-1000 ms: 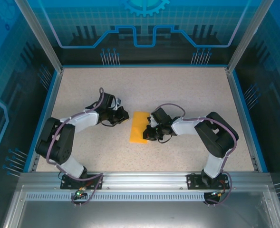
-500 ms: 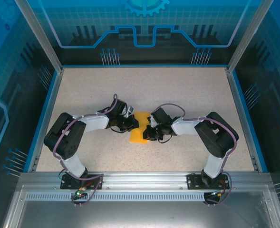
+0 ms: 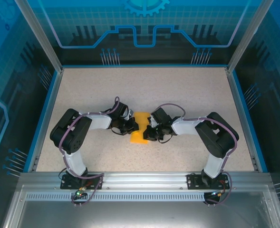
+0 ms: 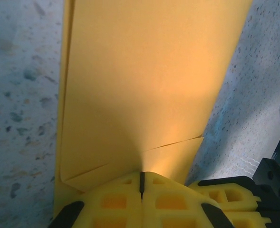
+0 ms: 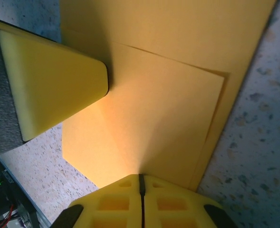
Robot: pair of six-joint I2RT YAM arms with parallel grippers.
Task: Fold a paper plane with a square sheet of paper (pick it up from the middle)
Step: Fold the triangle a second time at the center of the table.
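You are working over a speckled, matte table [image 3: 178,90], a grainy surface that is giving thin paper some friction but no edge to lift against. At its middle, between the two arms, the sheet of paper [image 3: 140,125] is lying partly folded into a narrow orange-yellow strip with layers overlapping.

Judge it as nearly weightless, limp across a single layer and a little stiffer along its creases. It is likely to slide or buckle under a sideways push and to crumple under a hard squeeze. Taking hold at the middle, across a doubled fold rather than a loose corner, looks like the safest choice.

The left gripper [image 3: 131,125] is meeting the strip from the left and the right gripper [image 3: 148,131] from the right, both low over the paper.

In the left wrist view the paper [image 4: 144,80] is showing a smooth satin face with a slanting flap edge near the bottom. The yellow honeycomb-moulded fingers [image 4: 116,199] are pressed together, a hairline seam between them, and nothing is visibly nipped there.

In the right wrist view the right gripper's fingers [image 5: 168,202] are likewise pressed together at the paper's near edge, while the other gripper's wedge-shaped pad [image 5: 54,88] is resting on the top layer [image 5: 149,123].
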